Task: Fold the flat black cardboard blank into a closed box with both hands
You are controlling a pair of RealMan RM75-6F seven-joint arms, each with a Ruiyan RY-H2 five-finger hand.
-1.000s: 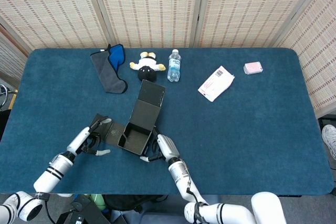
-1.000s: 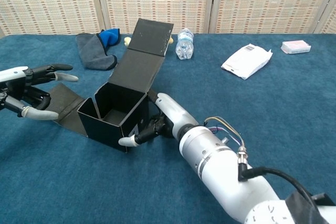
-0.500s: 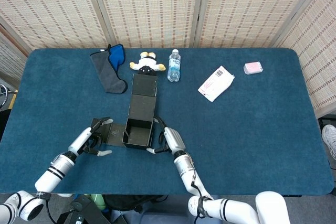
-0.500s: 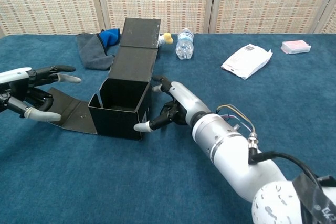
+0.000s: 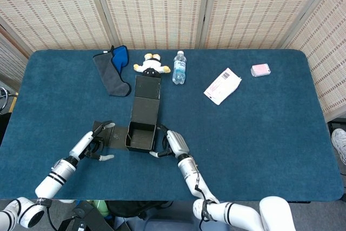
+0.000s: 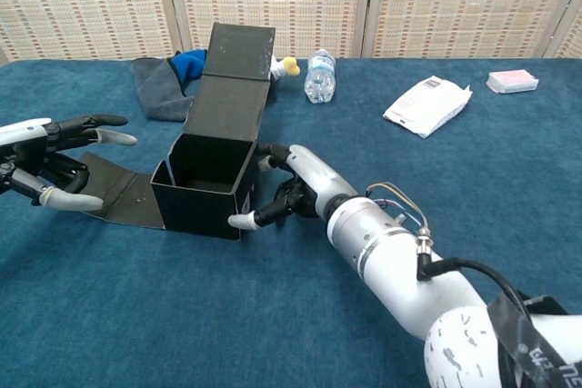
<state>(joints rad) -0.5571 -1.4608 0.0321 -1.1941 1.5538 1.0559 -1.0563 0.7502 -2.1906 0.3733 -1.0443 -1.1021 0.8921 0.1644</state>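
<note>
The black cardboard box (image 5: 141, 136) stands near the table's front, its top open and its lid panel (image 5: 146, 100) leaning back and up. A flat flap (image 6: 120, 190) stretches left from it on the cloth. My left hand (image 5: 95, 145) hovers at that flap's left end with its fingers spread and nothing in them; the chest view shows the left hand (image 6: 47, 164) as well. My right hand (image 6: 289, 192) rests against the box's right wall, thumb at the front corner, another finger at the back corner. In the head view the right hand (image 5: 168, 143) lies just right of the box.
Along the far side of the blue table (image 5: 259, 150) lie a grey and blue cloth (image 5: 113, 68), a small plush toy (image 5: 151, 65), a water bottle (image 5: 179, 67), a white packet (image 5: 223, 86) and a pink packet (image 5: 260, 70).
The box has been turned from a diagonal to square with the table edge, the lid now pointing straight back. My right hand moved with its right wall. The left hand barely moved.
</note>
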